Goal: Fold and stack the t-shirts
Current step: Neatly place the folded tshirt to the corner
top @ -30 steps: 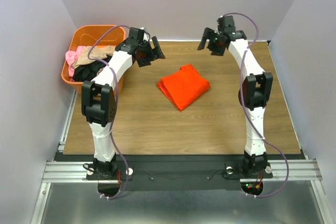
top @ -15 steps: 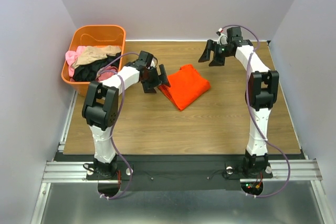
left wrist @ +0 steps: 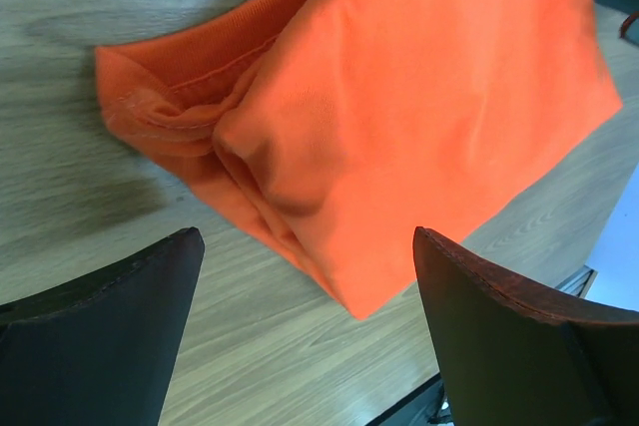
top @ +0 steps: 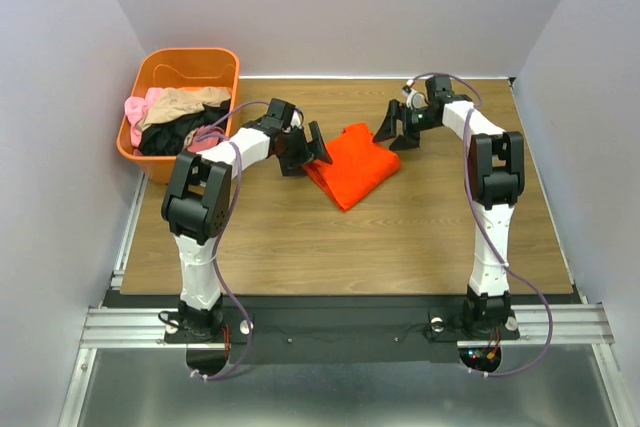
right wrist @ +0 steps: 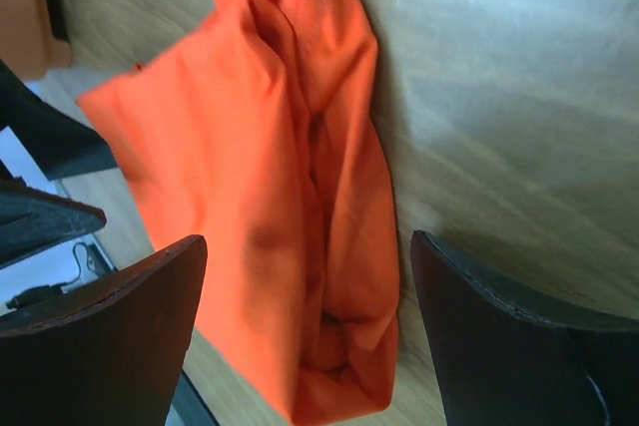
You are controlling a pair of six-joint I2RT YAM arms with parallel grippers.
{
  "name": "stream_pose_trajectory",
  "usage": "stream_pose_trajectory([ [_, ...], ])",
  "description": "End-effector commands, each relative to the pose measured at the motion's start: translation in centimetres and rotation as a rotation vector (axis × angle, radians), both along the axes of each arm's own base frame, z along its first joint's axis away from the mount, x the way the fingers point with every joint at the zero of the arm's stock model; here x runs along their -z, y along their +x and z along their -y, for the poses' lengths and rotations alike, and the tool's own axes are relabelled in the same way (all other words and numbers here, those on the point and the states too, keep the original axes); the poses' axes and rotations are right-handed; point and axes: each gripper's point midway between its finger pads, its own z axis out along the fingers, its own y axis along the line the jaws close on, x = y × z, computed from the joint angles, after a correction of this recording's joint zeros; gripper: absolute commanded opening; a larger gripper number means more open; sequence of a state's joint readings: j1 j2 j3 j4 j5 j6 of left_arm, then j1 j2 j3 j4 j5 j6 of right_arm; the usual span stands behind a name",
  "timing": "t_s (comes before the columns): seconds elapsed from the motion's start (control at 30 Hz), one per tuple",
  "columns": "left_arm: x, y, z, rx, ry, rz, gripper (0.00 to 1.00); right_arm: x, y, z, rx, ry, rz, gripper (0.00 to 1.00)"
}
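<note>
Both wide, empty: left hand (top: 308, 154), right hand (top: 397, 135) flanking folded orange tee (top: 352, 162); tub (top: 190, 59) pile (top: 175, 119) overlapping, pieces partly hidden.

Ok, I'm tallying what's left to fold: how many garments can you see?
5: folded orange tee on the table; light pink garment, tan garment, black garment and darker rose garment piled in the tub; more may be buried underneath.

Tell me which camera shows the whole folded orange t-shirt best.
Top external: the folded orange t-shirt shows almost whole, with its full outline. The left wrist view crops its top edge but shows the bunched corner close up; the right wrist view shows its layered folds, also cropped.
</note>
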State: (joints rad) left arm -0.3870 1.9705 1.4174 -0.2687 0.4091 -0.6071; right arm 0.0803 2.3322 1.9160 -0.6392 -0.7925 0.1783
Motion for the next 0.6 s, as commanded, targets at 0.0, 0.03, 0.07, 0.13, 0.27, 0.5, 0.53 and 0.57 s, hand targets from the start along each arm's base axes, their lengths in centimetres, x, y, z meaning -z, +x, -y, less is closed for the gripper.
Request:
stream_pose_trajectory([
  [0.0, 1.0, -0.5, 1.1, 0.038, -0.016, -0.010, 0.98, 0.1, -0.5, -0.9, -0.057, 0.045, 0.036, 0.88],
  [0.03, 1.2, -0.5, 1.2, 0.039, -0.013, -0.015, 0.99, 0.3, -0.7, -0.9, -0.059, 0.041, 0.033, 0.88],
  [0.07, 1.5, -0.6, 1.3, 0.042, -0.011, -0.020, 0.99, 0.9, -1.2, -1.0, -0.065, 0.039, 0.018, 0.88],
  [0.13, 2.1, -0.6, 1.5, 0.045, -0.003, -0.029, 0.98, 1.3, -1.8, -1.5, -0.080, 0.035, 0.012, 0.88],
  [0.27, 3.0, -0.8, 1.8, 0.055, 0.004, -0.045, 0.98, 2.2, -3.6, -3.3, -0.127, 0.023, -0.009, 0.88],
  [0.5, 3.9, -0.8, 2.8, 0.071, -0.005, -0.053, 0.99, 4.0, -6.2, -6.8, -0.210, -0.008, -0.039, 0.88],
  [0.53, 3.9, -0.8, 2.9, 0.076, -0.008, -0.052, 0.99, 4.2, -6.3, -7.0, -0.213, -0.015, -0.041, 0.87],
  [0.57, 3.8, -0.8, 3.0, 0.075, -0.010, -0.050, 0.99, 4.3, -6.4, -7.2, -0.216, -0.022, -0.040, 0.87],
])
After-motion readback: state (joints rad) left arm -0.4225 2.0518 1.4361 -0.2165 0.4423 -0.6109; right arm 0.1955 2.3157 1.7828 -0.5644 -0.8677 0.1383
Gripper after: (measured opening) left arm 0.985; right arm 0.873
